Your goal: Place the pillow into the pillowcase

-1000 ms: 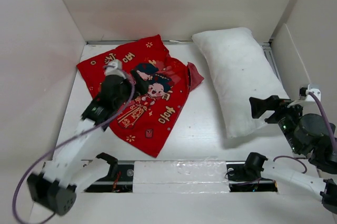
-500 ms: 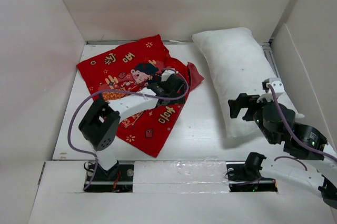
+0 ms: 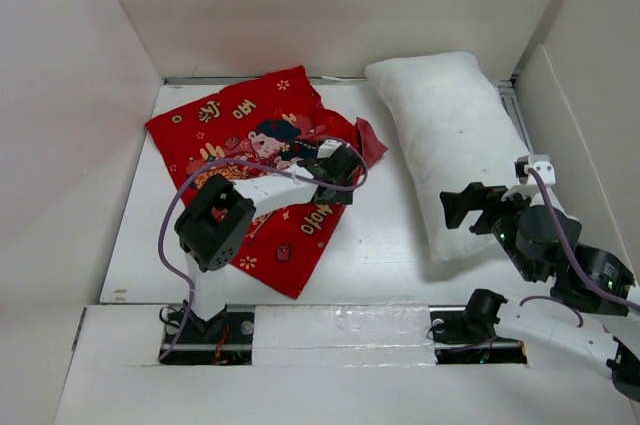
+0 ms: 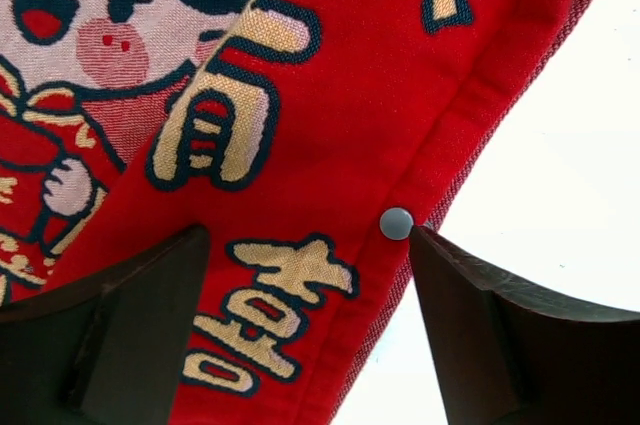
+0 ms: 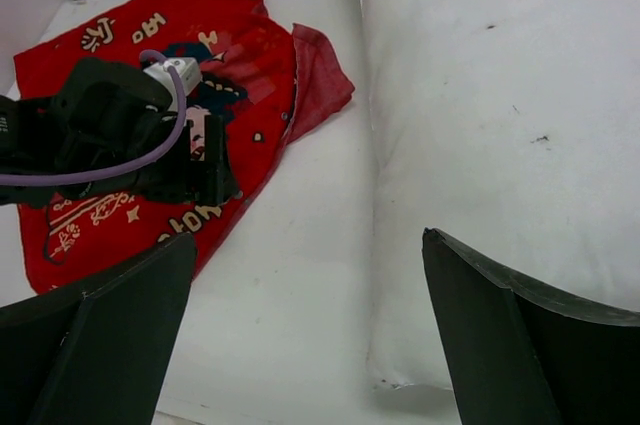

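Top external view: the red pillowcase (image 3: 232,125) lies flat but skewed at the centre left of the frame, and the white pillow (image 3: 455,145) lies lengthways at the right. A strip of bare worktop (image 3: 380,235) separates them. The left gripper (image 3: 335,173) hangs over the pillowcase's right-hand edge. In the left wrist view its jaws are apart, straddling the hem, with a small grey snap stud (image 4: 396,223) just inside that hem. This looks like the mouth of the case, though I cannot tell whether the layers are already separated. The right gripper (image 3: 460,207) hovers above the lower left side of the pillow with its jaws also apart and nothing held. Judged step: take hold of the hem to open the case. To do it well, descend beside the stud rather than on it and pinch the upper layer only. Lift gently so that the lower layer stays on the worktop. Catching both layers would keep the mouth closed. Obstacles: a flap (image 3: 370,140) of duller red is folded back at the case's upper right corner, nearest the pillow, and may snag an entering corner. The left arm's own purple cable (image 3: 200,170) loops over the printed face. A white wall (image 3: 555,115) stands close along the pillow's right side, which limits the right arm's approach.
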You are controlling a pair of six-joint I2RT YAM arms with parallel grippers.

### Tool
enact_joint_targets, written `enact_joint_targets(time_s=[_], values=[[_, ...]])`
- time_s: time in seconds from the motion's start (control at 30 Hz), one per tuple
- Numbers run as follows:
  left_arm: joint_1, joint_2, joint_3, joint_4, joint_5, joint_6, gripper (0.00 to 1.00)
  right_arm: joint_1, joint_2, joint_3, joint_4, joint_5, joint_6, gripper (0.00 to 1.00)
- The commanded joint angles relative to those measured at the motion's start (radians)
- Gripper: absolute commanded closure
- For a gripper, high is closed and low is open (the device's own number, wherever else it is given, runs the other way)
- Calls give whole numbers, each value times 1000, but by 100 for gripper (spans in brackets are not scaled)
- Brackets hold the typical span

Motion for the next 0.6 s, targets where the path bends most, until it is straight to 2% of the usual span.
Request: enact_joint_targets(time_s=[0.0, 0.1, 0.33, 0.57], values=[[-3, 9, 34, -23, -13, 14, 25, 2, 10, -12, 43, -12, 4, 0], [-13, 9, 34, -52, -22, 5, 28, 2, 10, -12, 43, -21, 4, 0], [-87, -2, 34, -123, -76, -13, 26, 2, 19, -21, 54, -30, 4, 0], [-87, 7, -8, -132, -99, -23, 25, 2, 29, -21, 63, -40, 4, 0]])
